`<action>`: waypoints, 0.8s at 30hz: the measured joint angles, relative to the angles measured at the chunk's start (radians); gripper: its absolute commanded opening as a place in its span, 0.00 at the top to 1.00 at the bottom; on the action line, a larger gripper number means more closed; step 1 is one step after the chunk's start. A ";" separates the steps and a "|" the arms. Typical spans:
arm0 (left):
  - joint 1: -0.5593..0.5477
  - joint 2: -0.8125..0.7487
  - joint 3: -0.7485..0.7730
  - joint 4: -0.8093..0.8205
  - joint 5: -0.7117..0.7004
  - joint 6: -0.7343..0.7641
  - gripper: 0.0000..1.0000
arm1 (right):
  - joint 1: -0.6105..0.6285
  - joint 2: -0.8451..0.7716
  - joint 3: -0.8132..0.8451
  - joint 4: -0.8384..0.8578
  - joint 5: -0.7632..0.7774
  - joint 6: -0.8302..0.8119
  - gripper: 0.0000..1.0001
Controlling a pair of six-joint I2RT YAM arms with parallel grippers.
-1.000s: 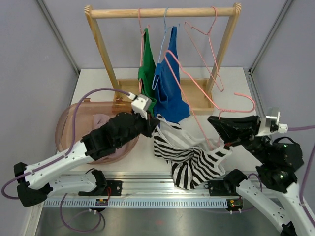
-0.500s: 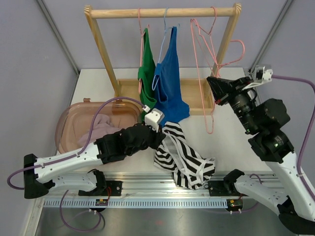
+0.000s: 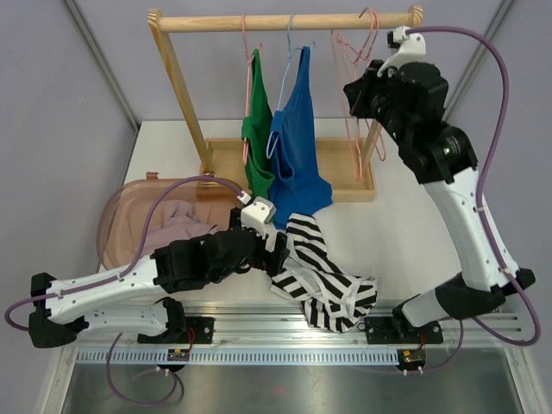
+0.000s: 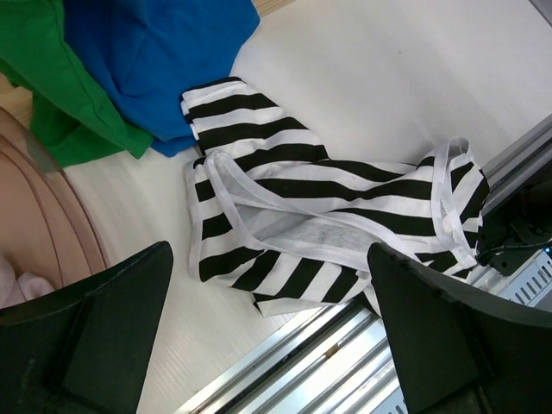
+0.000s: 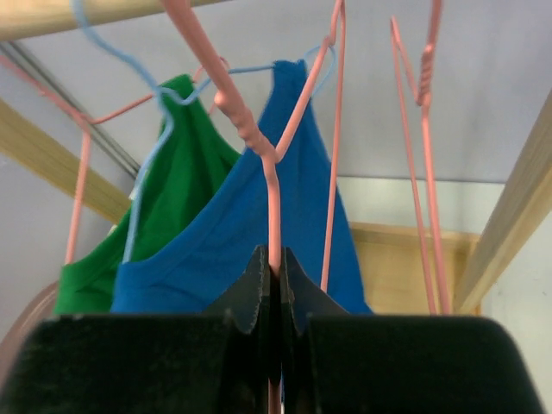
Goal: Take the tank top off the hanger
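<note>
Wooden rack (image 3: 285,21): one item, upright at the far middle of a white table (image 3: 405,233), with its top bar level and a flat wooden base. Plain grey-lilac walls (image 3: 69,129) enclosed the space behind and to both sides of the rack. On its bar hung a green top (image 3: 257,138) and, just right of that, a blue tank top (image 3: 297,147), both on wire hangers. At the bar's right end the right gripper (image 5: 269,276) was raised, with its jaws clamped on the neck of a bare pink hanger (image 5: 259,147); whether the hook sat on the bar could not be told. The striped tank top (image 3: 323,276), black and white, lay crumpled on the table in front of the rack, off any hanger, with one edge touching the blue hem. The left gripper (image 4: 267,259) hung above it with its fingers (image 4: 86,328) spread wide and nothing between them. A translucent pinkish tub (image 3: 129,224) sat front-left of the rack and held a pale cloth (image 3: 177,216). A metal rail (image 3: 285,332) lined the table edge farthest from the rack.
</note>
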 measured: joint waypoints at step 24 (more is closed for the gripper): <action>-0.037 0.079 -0.010 0.014 -0.034 -0.034 0.01 | -0.185 0.251 0.286 -0.187 -0.174 0.027 0.00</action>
